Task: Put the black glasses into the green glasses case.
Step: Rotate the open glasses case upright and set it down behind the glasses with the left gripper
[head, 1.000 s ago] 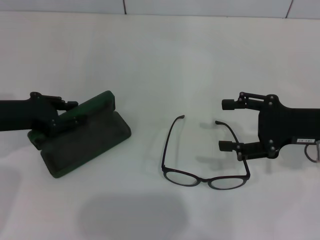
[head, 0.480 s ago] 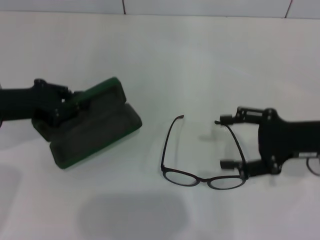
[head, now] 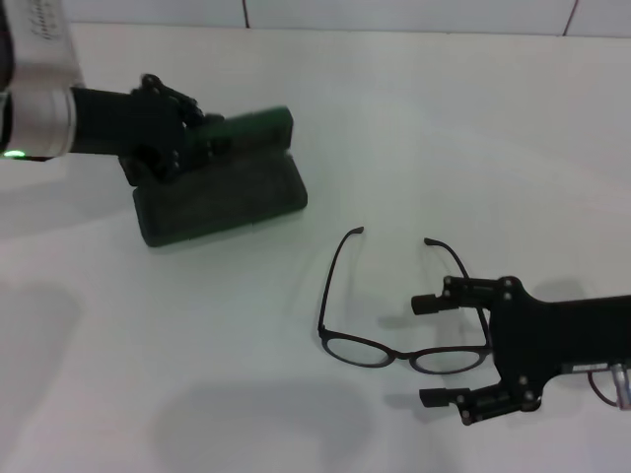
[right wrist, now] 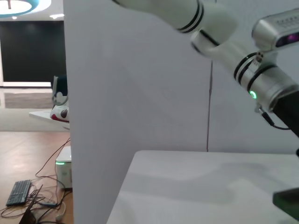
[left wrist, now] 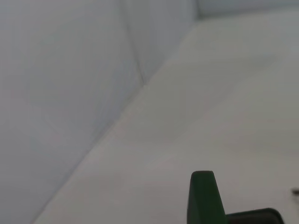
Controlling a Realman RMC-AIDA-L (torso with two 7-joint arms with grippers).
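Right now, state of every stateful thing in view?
green glasses case: open, lid raised, nothing inside, held at its lid by the left gripper.
black glasses: unfolded, flat on the table, ungrasped.
left gripper: shut on the case lid.
right gripper: open, straddling the glasses' right lens end.

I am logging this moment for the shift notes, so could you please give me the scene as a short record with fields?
black glasses: the black glasses lie on the white table, temple arms unfolded, lenses toward the robot.
green glasses case: the green glasses case is open, lid raised, with nothing visible inside.
left gripper: the left gripper is shut on the case's lid.
right gripper: the right gripper is open, beside the glasses' right lens, fingers apart.
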